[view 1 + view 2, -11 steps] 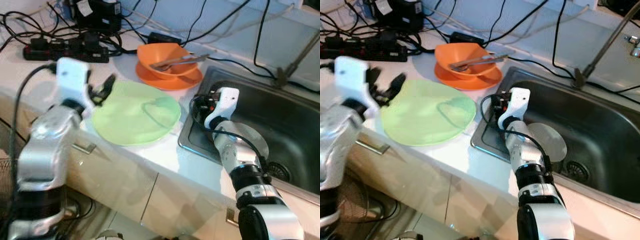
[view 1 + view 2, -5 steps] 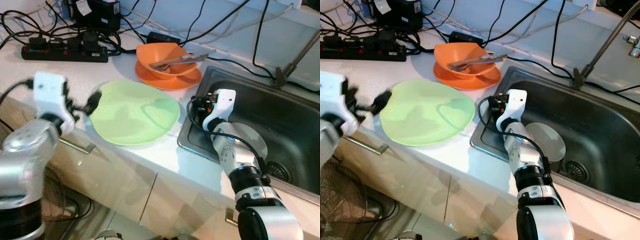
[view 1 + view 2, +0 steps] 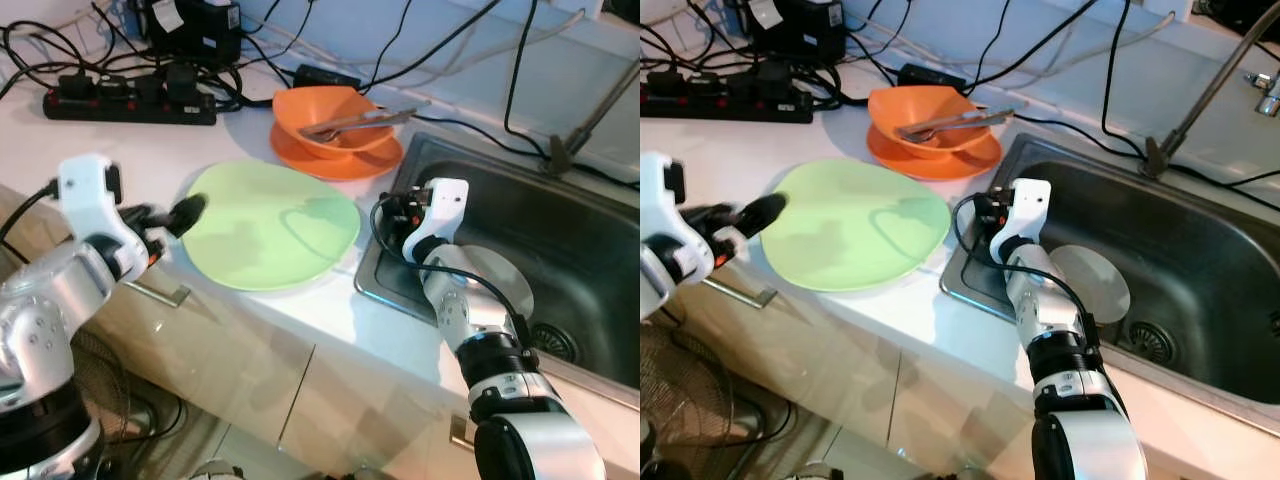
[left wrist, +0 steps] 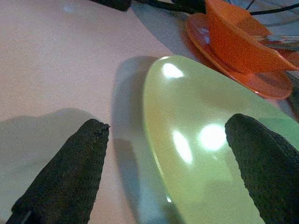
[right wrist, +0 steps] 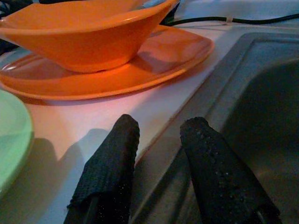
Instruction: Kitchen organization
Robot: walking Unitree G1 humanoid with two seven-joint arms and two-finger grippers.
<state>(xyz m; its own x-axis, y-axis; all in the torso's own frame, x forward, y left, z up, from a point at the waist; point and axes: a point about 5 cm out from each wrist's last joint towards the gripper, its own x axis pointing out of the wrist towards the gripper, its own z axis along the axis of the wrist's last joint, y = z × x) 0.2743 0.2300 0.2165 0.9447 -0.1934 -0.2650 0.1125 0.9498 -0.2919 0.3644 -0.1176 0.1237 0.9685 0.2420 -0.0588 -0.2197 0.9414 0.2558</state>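
Observation:
A light green plate (image 3: 270,225) lies flat on the white counter (image 3: 60,150). My left gripper (image 4: 168,121) is open at the plate's left edge, one finger (image 4: 65,177) over the bare counter and the other (image 4: 266,172) over the plate. Behind the plate an orange bowl (image 3: 335,115) holding metal utensils (image 3: 365,120) rests on an orange plate (image 3: 345,160). My right gripper (image 5: 161,123) is open and empty, low at the left rim of the steel sink (image 3: 590,240), near the orange plate. A white plate (image 3: 505,285) lies in the sink.
A black power strip (image 3: 130,100) and tangled cables (image 3: 200,40) crowd the back left of the counter. A faucet (image 3: 590,115) stands behind the sink. Cabinet fronts with a metal handle (image 3: 160,293) run below the counter edge.
My left arm has drawn back and dropped, so its gripper now sits low at the green plate's left edge. The right arm has hardly moved.

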